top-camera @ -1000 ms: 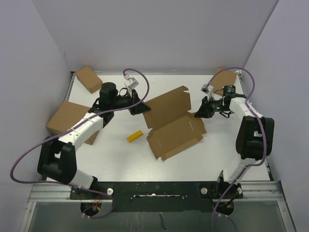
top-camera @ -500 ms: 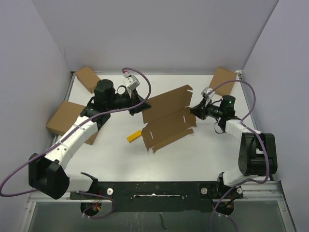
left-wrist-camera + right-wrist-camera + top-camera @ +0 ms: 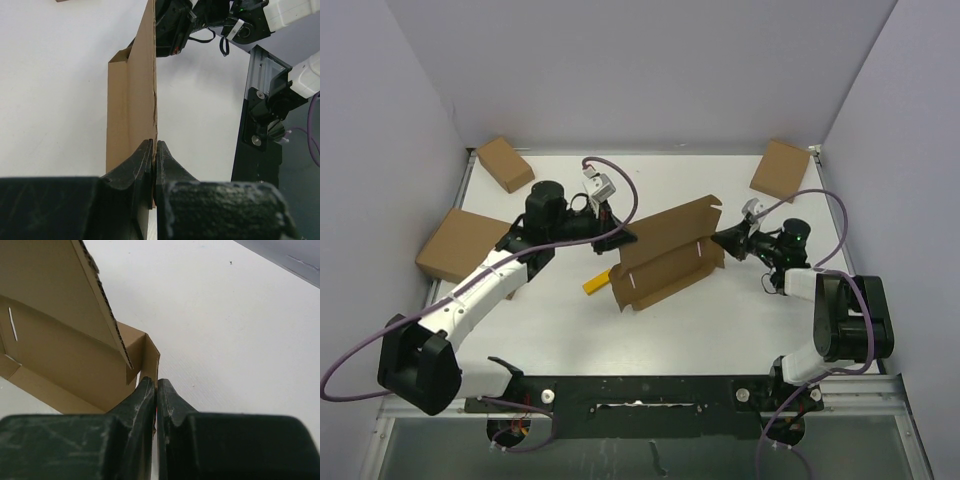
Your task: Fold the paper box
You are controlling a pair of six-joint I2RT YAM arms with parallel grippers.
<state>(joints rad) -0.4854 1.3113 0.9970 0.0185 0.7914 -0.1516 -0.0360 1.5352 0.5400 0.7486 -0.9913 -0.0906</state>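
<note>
- Brown corrugated cardboard: the paper box (image 3: pixel 665 255) stands at the centre of the top view on the white worktop (image 3: pixel 720 330). It is partly raised, with one long panel tilted upward and a second panel angled against it.
- Left fingers (image 3: pixel 141 162): pressed together on the thin edge of the box at its left end. The left wrist view shows the card pinched edge-on between them.
- Right fingers (image 3: pixel 141 399): clamped on a small side flap at the right end of the box, at lower centre of the right wrist view.
- Step in hand, by judgement: you hold both ends while the panels are brought up along the crease. The box is not yet closed, and the slots in the panel stand unfilled.
- Next move: hold both pinches evenly and turn the panel about its crease. An uneven pull would likely twist or tear the thin card.
- Note the yellow block (image 3: pixel 597 283) just beside the lower-left corner of the box. Avoid sweeping a panel into it.
</note>
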